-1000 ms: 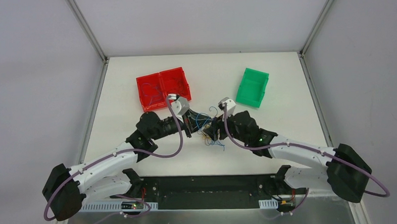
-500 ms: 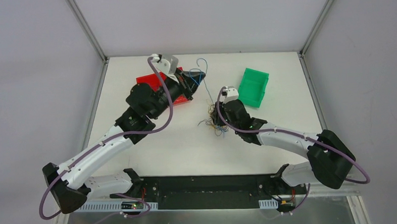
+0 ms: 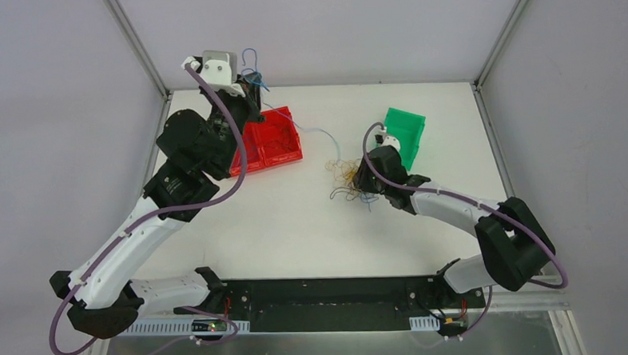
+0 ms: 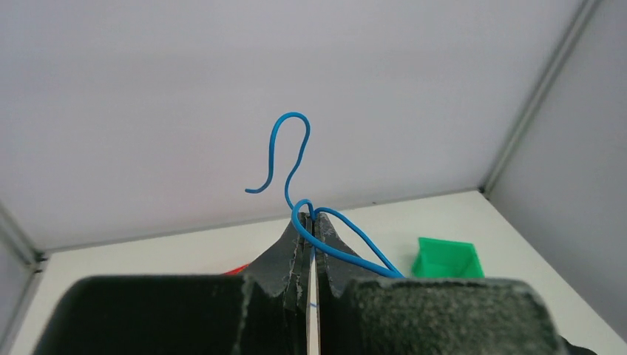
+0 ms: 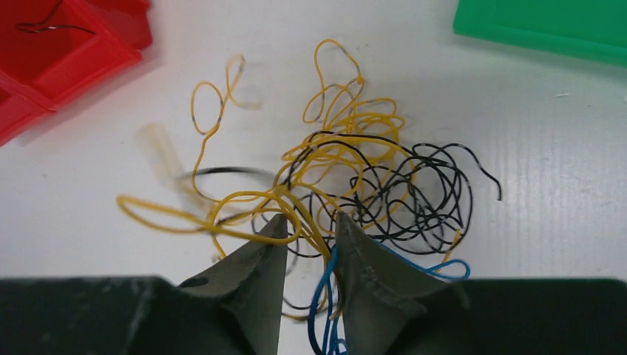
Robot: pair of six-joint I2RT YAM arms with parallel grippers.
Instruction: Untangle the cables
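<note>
Reaching high, clamped a blue cable (image 4: 293, 115) in closed left jaws. Straddled the tangled cables (image 5: 355, 159) with right jaws narrowly parted.

A pale strand (image 5: 161, 151) is blurring beside the cables (image 5: 355, 170); blue wires (image 5: 322, 310) are vanishing between the fingers of the right gripper (image 5: 310, 220), cut off by the bottom edge

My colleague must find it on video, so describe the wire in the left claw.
Look at the red bin at the table's far left; the left claw is raised high beside it. Pinched in it is a blue wire, curling up in a hook. Unlike the yellow-and-black tangle lying on the table, it is held in the air.
</note>
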